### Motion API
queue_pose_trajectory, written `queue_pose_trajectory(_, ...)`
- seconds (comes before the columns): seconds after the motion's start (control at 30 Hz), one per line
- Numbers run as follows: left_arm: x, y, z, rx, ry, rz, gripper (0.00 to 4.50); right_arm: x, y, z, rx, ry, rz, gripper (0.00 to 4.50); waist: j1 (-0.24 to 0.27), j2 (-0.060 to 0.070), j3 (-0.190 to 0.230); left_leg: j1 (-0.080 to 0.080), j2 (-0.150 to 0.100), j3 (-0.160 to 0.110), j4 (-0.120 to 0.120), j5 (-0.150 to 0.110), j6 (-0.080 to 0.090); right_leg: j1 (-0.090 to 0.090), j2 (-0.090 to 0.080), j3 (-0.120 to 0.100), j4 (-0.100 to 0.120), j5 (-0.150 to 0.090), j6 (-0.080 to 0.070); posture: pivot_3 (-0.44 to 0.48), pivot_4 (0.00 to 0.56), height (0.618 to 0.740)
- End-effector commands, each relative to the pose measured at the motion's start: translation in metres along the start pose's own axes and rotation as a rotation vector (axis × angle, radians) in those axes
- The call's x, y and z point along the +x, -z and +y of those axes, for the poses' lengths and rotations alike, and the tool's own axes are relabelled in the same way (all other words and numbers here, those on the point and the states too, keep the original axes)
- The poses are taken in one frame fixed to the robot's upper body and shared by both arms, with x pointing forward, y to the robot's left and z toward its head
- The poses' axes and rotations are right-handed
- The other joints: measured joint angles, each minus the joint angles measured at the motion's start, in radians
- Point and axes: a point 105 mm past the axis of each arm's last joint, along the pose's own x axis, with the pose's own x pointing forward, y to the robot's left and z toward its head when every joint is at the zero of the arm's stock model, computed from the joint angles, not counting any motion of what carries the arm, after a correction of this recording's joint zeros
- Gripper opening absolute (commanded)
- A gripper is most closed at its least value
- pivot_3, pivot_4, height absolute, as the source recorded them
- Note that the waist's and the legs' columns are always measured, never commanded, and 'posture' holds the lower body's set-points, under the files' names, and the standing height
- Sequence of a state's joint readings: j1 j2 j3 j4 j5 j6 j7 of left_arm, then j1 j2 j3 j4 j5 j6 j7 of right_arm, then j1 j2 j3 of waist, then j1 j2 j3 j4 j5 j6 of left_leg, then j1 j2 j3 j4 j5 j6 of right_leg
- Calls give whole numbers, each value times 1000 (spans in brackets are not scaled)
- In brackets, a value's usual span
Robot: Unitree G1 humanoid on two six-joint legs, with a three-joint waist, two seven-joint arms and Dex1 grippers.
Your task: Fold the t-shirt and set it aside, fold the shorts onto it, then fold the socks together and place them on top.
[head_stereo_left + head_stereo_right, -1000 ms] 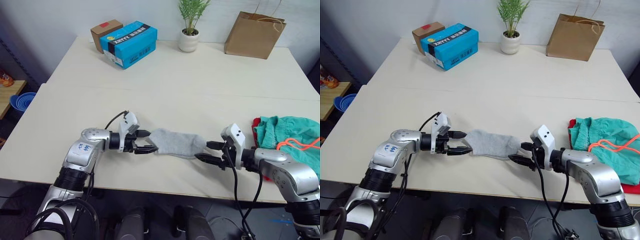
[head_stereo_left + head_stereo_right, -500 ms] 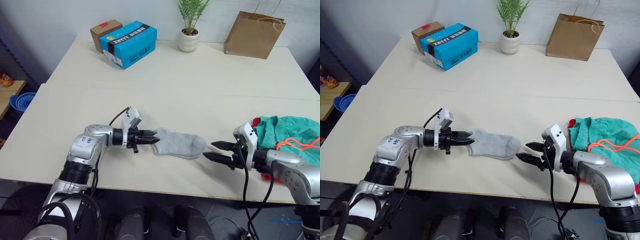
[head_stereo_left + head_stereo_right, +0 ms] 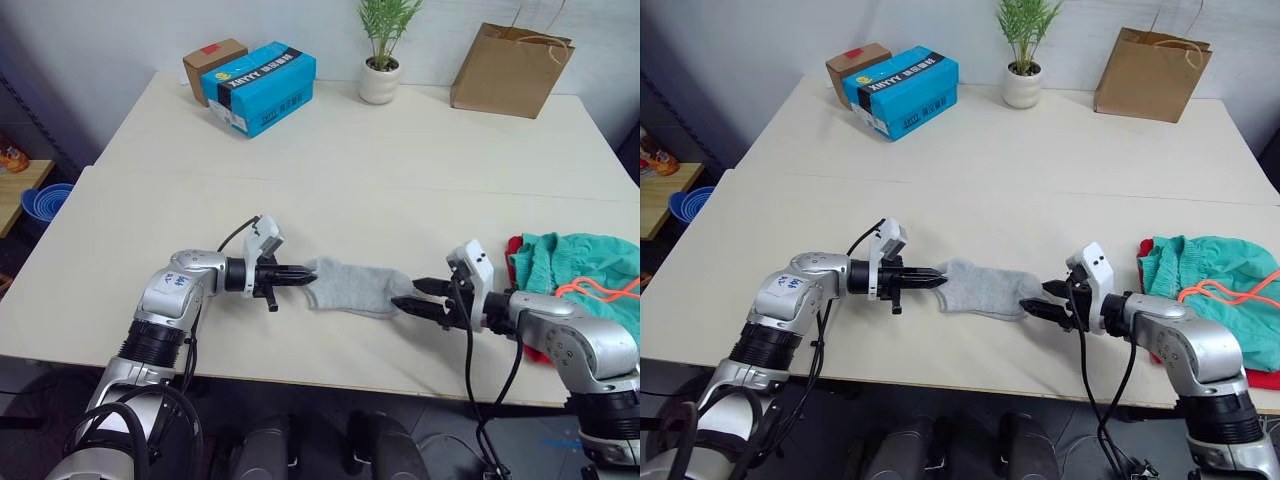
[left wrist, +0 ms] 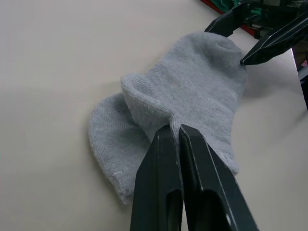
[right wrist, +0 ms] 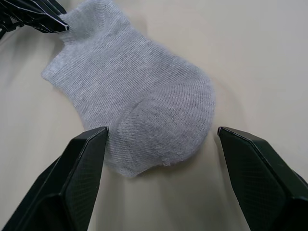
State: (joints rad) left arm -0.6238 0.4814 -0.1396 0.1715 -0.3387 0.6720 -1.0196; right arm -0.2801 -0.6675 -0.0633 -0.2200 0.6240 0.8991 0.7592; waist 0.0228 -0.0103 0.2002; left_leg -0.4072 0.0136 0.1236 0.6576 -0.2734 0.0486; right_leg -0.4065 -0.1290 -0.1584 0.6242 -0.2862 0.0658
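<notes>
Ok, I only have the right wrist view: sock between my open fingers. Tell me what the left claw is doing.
Observer: The left claw is shut on the cuff of the socks.
Operator: Confirm the right claw's position.
Observer: The right claw is open at the toe end, not yet gripping.
Operator: Report where the folded pile is.
Observer: The shorts lie on the t-shirt at the table's right edge, behind the right arm.
Operator: Name anything else on the table.
Observer: A blue box, a plant pot and a paper bag stand along the far edge.
</notes>
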Motion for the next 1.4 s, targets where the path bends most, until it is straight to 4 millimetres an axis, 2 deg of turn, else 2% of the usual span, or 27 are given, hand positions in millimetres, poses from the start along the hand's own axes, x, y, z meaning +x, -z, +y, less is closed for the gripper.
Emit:
queue_pose_trajectory(0.03,0,-6,-3,52,9,1,0,0,-12,4,-34,-17,-42,3313,0,0,0,0,0,0,0,0,0,0,0,0,0,0,0,0,150,740)
queue_pose_trajectory(0.1,-1,-6,-2,53,6,-1,0,0,-15,5,-48,-26,-54,2800,0,0,0,0,0,0,0,0,0,0,0,0,0,0,0,0,150,740)
queue_pose_trajectory(0.37,-1,-2,-3,53,7,3,0,-5,-16,3,-79,-17,-52,28,0,0,0,0,0,0,0,0,0,0,0,0,0,0,0,0,150,740)
queue_pose_trajectory(0.57,-4,-5,-3,62,5,-10,0,-11,-23,4,-120,-25,-74,28,0,0,0,0,0,0,0,0,0,0,0,0,0,0,0,0,150,740)
queue_pose_trajectory(0.73,-18,-33,-4,12,48,-157,0,-19,-36,9,-106,-73,-106,28,-1,0,0,0,0,0,0,0,0,0,0,0,0,0,0,0,150,740)
queue_pose_trajectory(0.83,-27,-41,-4,-45,62,-186,0,-21,-46,11,-75,-86,-145,28,-1,0,0,0,0,0,0,0,0,-1,0,0,0,0,0,0,150,740)
queue_pose_trajectory(0.93,-31,-41,1,-72,43,-182,0,-19,-49,13,-56,-99,-150,28,-2,0,0,0,0,0,0,0,0,0,0,0,0,0,0,0,150,740)
queue_pose_trajectory(1.13,-33,-32,5,-100,11,-139,0,-4,-40,22,-33,-122,-112,28,-2,0,0,-1,0,0,-1,0,0,-1,0,0,0,0,0,0,150,740)
queue_pose_trajectory(1.27,-34,-20,12,-140,-27,-130,0,3,-28,22,-35,-114,-76,28,-2,0,0,-1,0,0,-1,0,0,-1,0,0,0,0,0,0,150,740)
queue_pose_trajectory(1.4,-30,-13,9,-145,-12,-105,0,4,-18,19,-60,-103,-40,28,-2,0,0,-1,0,0,-1,0,0,-2,0,0,0,0,0,0,150,740)
